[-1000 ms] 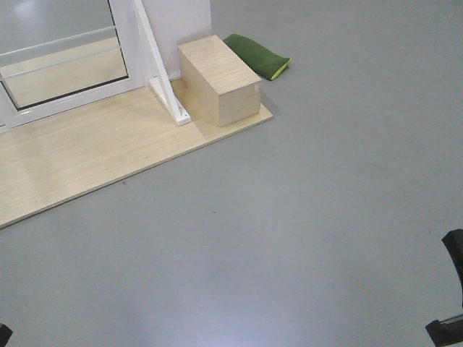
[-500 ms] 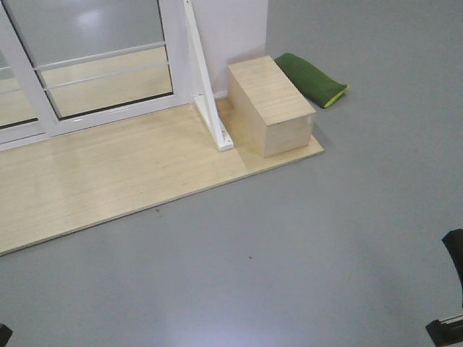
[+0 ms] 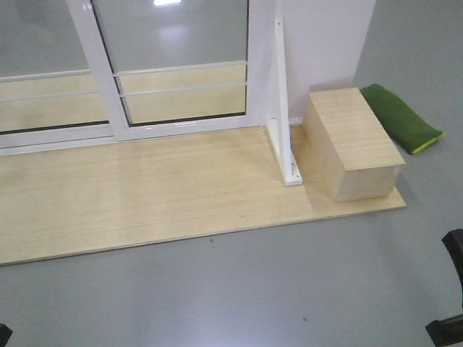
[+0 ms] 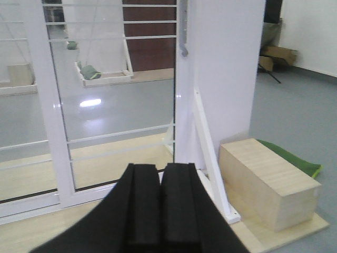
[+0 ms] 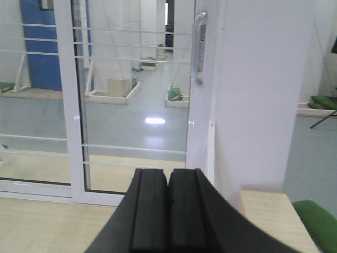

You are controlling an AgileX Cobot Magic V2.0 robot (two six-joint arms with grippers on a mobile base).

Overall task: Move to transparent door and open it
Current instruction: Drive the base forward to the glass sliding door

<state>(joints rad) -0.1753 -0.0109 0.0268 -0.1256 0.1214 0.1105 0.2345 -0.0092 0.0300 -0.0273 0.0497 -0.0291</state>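
The transparent door (image 3: 181, 43) stands at the back of the pale wooden platform (image 3: 145, 195). It is clear glass in a white frame with thin white bars. Its curved grey handle (image 5: 197, 47) sits on the right side rail; it also shows in the left wrist view (image 4: 183, 31). The door looks closed against the white wall panel (image 3: 325, 36). My left gripper (image 4: 159, 167) is shut and empty, well short of the door. My right gripper (image 5: 168, 171) is shut and empty, pointing at the door's lower right, far below the handle.
A similar glass panel without a handle (image 3: 43, 65) stands left of the door. A white post with a diagonal brace (image 3: 282, 116) stands right of the door. A wooden box (image 3: 354, 144) and a green cushion (image 3: 401, 116) lie further right. Grey floor lies in front.
The door, platform, box and cushion have shifted right and nearer in the front view, so more of the glass panels shows now. Both grippers stay shut.
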